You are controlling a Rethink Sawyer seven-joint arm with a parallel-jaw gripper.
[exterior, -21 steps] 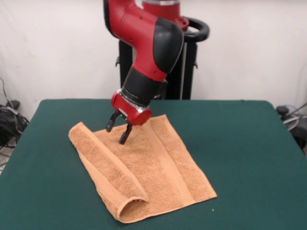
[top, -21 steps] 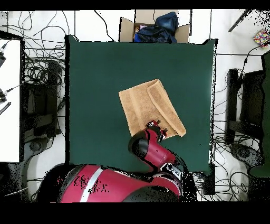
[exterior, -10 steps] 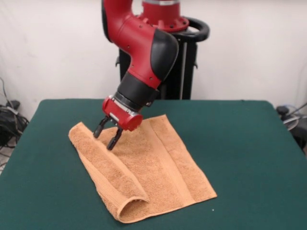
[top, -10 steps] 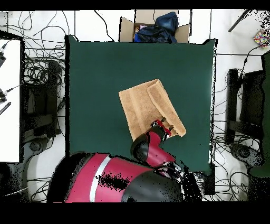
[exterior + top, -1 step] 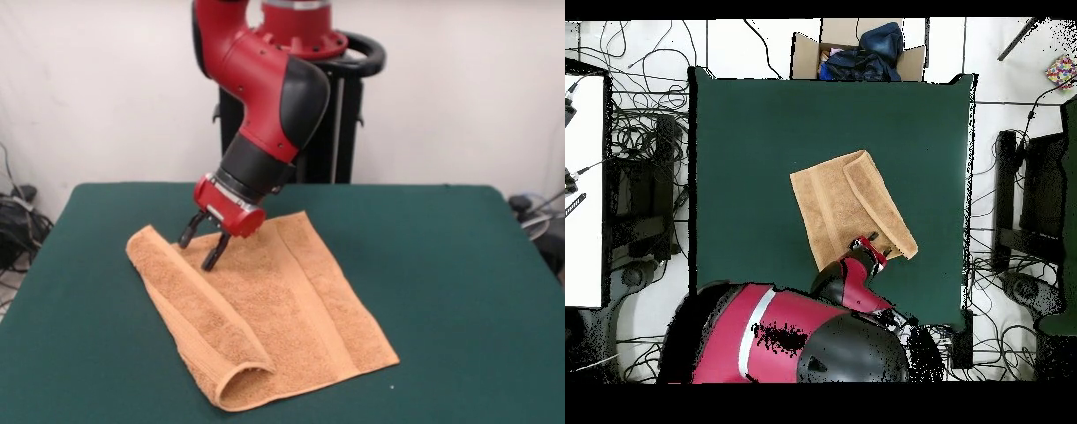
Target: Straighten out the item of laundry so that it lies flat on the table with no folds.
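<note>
Front view shows the end effector [image 5: 202, 247] released above the towel's [image 5: 265, 327] folded flap, presumably to grasp it.

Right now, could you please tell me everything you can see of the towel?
The towel is light orange-tan terry cloth with smoother woven bands, lying on the dark green table. One side strip is folded over onto the rest, the fold bulging into a loop at the front view's near corner. The open end effector hangs at the fold's far end; contact cannot be told.

Rough terry towel [image 5: 265, 318], matt felt table [image 5: 459, 291]
</note>
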